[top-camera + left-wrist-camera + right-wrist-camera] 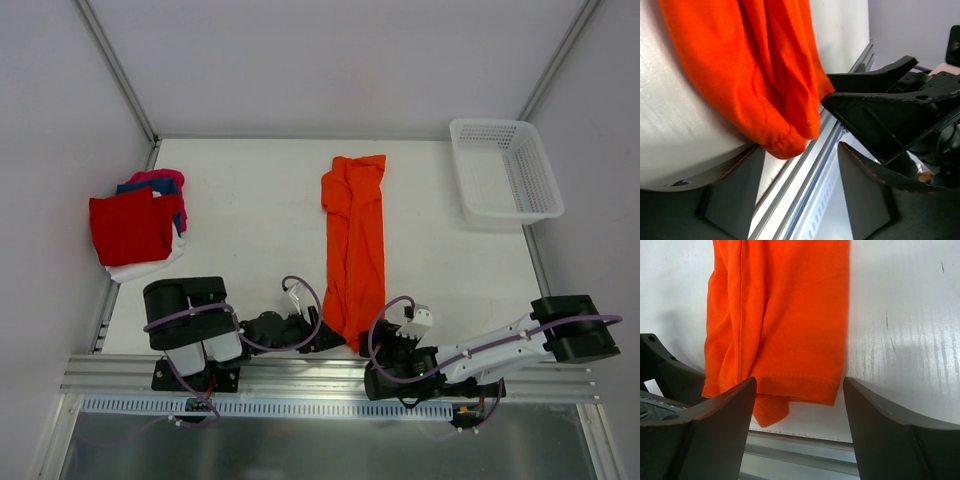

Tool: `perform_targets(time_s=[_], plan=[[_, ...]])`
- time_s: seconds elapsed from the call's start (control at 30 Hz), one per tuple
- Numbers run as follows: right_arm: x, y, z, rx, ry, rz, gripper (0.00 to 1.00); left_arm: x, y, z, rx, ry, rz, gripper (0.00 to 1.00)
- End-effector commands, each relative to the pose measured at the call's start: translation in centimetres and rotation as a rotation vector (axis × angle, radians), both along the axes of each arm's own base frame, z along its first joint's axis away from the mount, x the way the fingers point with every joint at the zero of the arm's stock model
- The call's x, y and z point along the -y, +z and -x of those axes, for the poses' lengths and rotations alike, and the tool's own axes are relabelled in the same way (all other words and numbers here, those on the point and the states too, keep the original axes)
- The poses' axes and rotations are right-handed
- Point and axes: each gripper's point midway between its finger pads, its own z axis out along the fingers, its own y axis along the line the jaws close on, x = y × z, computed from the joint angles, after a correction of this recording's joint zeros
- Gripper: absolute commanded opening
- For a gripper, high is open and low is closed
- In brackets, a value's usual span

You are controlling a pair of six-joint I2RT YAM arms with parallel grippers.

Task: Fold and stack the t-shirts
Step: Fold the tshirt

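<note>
black-white arms [490, 352], purple cables [300, 279], dark wedge gripper fingers [715, 435]

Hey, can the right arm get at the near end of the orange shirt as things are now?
Probably yes. The right gripper sits open at the near hem of the orange shirt, with bare table beside it. The left gripper crowds the hem's other corner, though.

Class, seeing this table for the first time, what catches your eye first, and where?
The bright orange t-shirt, a long strip down the middle of the table, its near hem between the open left hand and right hand. Then the shirt pile, red on top, at the left edge, and the white mesh basket far right.
</note>
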Motion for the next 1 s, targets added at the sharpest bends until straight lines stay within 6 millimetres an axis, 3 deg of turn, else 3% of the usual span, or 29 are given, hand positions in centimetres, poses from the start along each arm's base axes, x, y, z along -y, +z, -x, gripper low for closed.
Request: perform_targets(time_s=[0.0, 0.13, 0.2, 0.27, 0.37, 0.67, 0.8, 0.9, 0.93, 0.97], plan=[[0.4, -0.9, 0.4, -0.029, 0.007, 0.023, 0.72, -4.2, -4.6, 2.1, -0.057, -0.033, -0.174, 0.61], [0.5, -1.0, 0.4, -0.028, 0.003, 0.026, 0.57, -4.7, -5.5, 2.1, -0.054, -0.040, -0.257, 0.36], [0.5, -1.0, 0.4, -0.026, 0.004, 0.027, 0.54, -4.7, -5.5, 1.7, -0.039, -0.027, -0.298, 0.32], [0.5, -1.1, 0.3, -0.024, 0.002, 0.030, 0.48, -5.0, -5.5, 1.3, -0.021, -0.021, -0.350, 0.21], [0.6, -1.1, 0.3, -0.023, 0.002, 0.033, 0.45, -5.0, -4.7, 0.5, 0.023, -0.005, -0.374, 0.19], [0.4, -1.1, 0.4, -0.023, 0.008, 0.037, 0.41, -5.4, -5.2, 0.2, 0.031, 0.001, -0.418, 0.21], [0.4, -1.0, 0.4, -0.023, 0.010, 0.038, 0.41, -5.1, -4.9, 0.4, 0.029, -0.012, -0.397, 0.31], [0.4, -1.1, 0.4, -0.026, 0.010, 0.039, 0.41, -5.2, -4.6, 0.7, 0.029, -0.022, -0.395, 0.67], [0.5, -1.1, 0.4, -0.025, 0.011, 0.042, 0.41, -5.1, -4.0, 0.6, 0.036, -0.018, -0.381, 0.88], [0.5, -1.1, 0.5, -0.027, 0.010, 0.041, 0.41, -5.8, -4.5, 0.6, 0.027, -0.013, -0.419, 0.90]])
